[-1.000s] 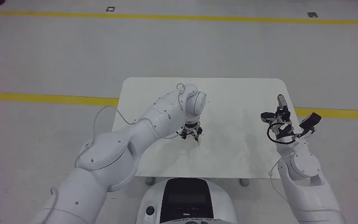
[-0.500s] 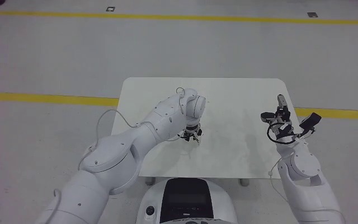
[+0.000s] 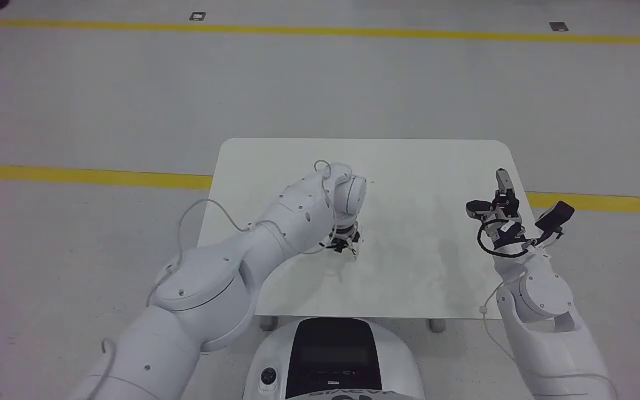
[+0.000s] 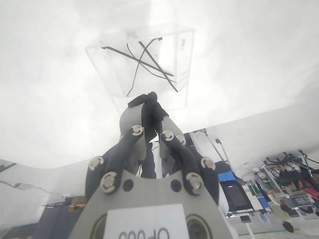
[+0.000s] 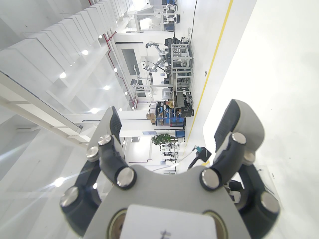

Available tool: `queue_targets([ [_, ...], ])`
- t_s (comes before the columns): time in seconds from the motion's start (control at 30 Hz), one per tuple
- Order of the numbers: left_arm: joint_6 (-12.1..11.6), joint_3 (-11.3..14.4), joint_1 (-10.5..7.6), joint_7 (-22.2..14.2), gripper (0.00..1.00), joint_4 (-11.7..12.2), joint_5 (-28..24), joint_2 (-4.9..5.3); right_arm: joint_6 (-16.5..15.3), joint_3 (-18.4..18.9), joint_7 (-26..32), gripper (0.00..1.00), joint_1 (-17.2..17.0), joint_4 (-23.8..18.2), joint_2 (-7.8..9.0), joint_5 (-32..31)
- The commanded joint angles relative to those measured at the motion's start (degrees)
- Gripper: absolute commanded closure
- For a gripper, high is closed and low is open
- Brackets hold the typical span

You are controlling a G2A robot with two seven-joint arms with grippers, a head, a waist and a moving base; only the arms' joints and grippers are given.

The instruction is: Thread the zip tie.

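1. Top view: the white table carries both arms' working ends. The left gripper hangs over the table's middle, pointing down. The right gripper sits at the table's right edge, well apart from the left one. The zip ties are too small to make out here.
2. Left wrist view: a clear box stands on the table. Inside it lie the zip ties, several thin, dark strips crossing one another. Some are straight and some bowed, and one has a small square head at its end. The left gripper is just above the box's near wall, its black pads pressed together. I cannot tell whether a tie is pinched between them. The lower end of one bowed tie lies close beside the tips.
3. Right wrist view: the right gripper is spread wide and holds nothing, its ribbed fingers far apart. It is at the table's edge.
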Motion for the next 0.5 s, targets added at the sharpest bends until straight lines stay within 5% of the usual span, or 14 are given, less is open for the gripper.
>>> queue_targets([
  [0.0,-0.21,0.04,0.14,-0.07,1.0,0.51,-0.19,-0.27,0.0,0.0,0.0,0.0,0.0,0.0,0.0,0.0],
  [0.47,0.56,1.88,-0.17,-1.82,1.0,5.22,3.35,-2.54,0.0,0.0,0.0,0.0,0.0,0.0,0.0,0.0],
])
